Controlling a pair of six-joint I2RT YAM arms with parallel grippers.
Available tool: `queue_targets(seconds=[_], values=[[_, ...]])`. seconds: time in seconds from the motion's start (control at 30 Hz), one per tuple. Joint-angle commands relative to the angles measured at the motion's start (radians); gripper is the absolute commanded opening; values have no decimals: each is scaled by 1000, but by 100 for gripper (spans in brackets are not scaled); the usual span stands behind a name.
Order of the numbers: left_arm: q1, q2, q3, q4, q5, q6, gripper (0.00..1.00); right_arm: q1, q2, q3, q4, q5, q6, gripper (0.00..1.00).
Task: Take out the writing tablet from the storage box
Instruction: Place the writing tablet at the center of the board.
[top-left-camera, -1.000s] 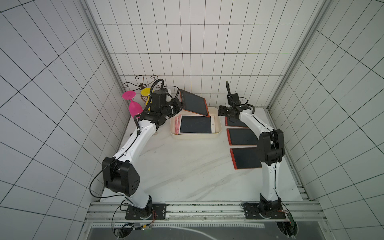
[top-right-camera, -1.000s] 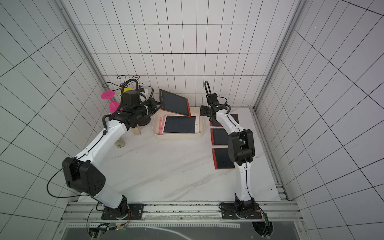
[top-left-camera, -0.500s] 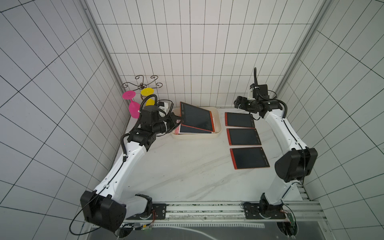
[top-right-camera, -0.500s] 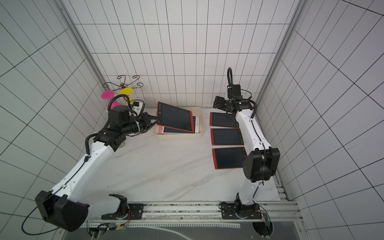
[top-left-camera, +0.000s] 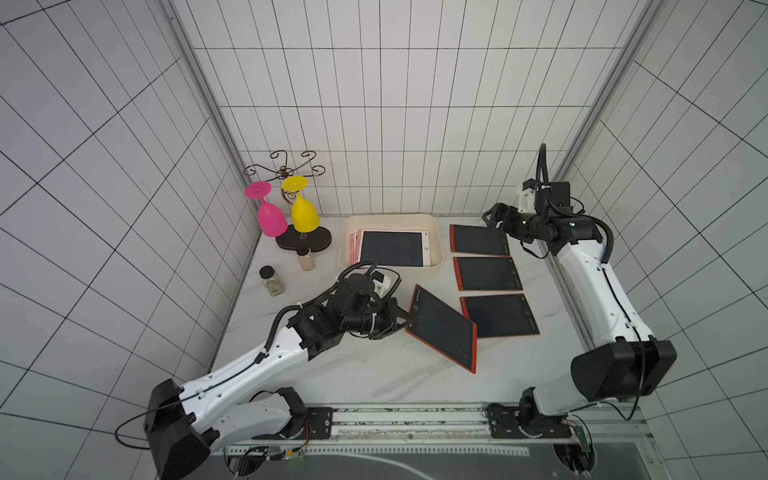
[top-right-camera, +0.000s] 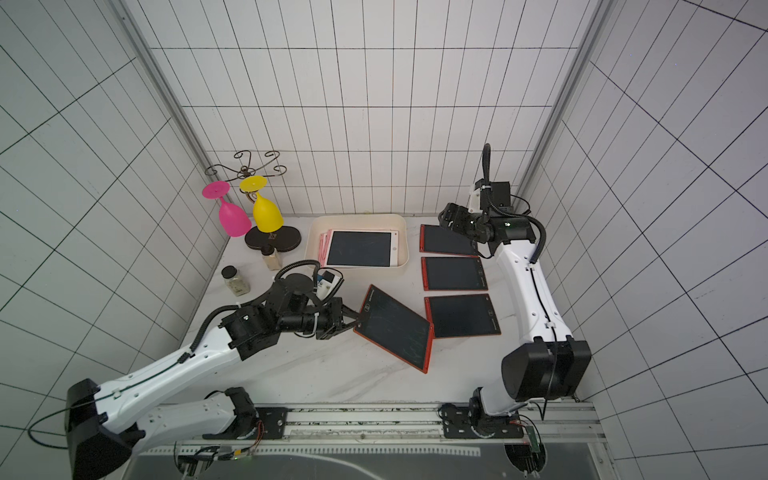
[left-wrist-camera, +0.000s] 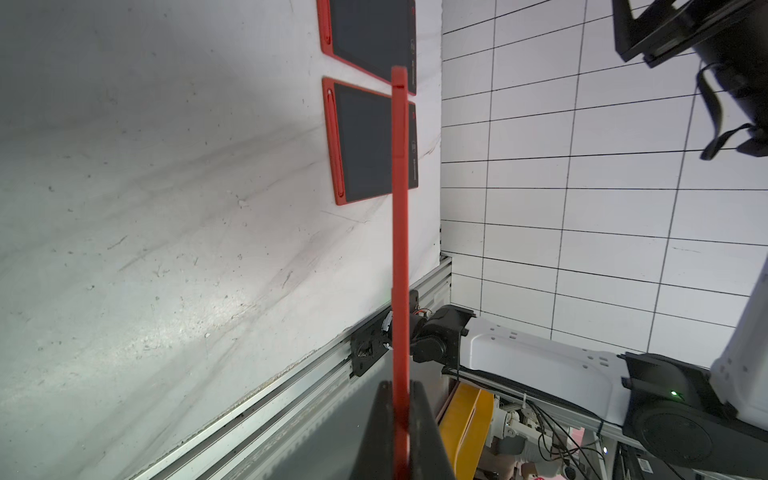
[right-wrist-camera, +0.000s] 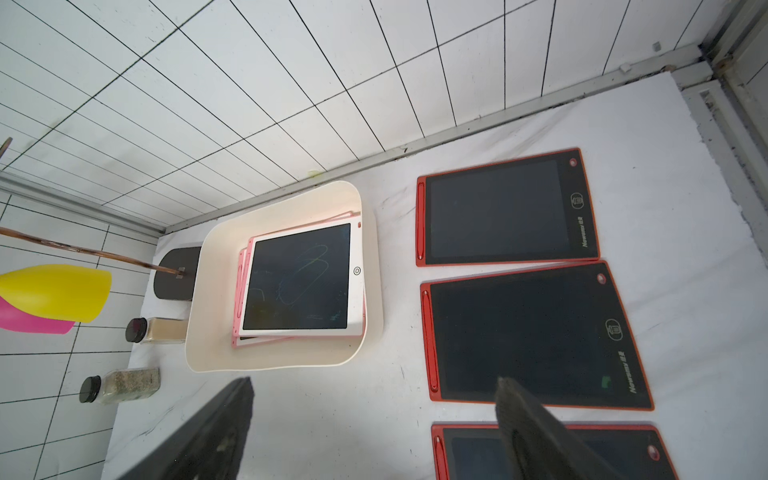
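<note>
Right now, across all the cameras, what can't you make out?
Tablets under the white tablet in the storage box, right wrist view: covered; only pink edges show, count unclear.
Held red tablet, left wrist view: edge-on, screen unseen; left claw cut off by the frame.
Nearest laid red tablet, right wrist view: cut by the frame, partly behind the right claw.
</note>
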Motion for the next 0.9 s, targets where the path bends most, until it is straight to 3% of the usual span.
queue_targets(seconds=[0.0, 0.13, 0.27, 0.53, 0.87], values=[[-75, 8, -6, 120, -145, -132, 0, -13, -52, -66, -25, -42, 8, 92], [-188, 64, -17, 164, -256, -203, 0, -17, -74, -110, -23, -46, -1, 92], [-245, 132, -8, 183, -321, -224, 0, -28, -92, -154, -15, -59, -9, 92], [-270, 221, 11, 217, -390, -220, 0, -47, -103, -208, 7, -98, -25, 92], [-285, 316, 30, 229, -344, -227, 0, -61, -95, -213, 15, -114, -36, 92]])
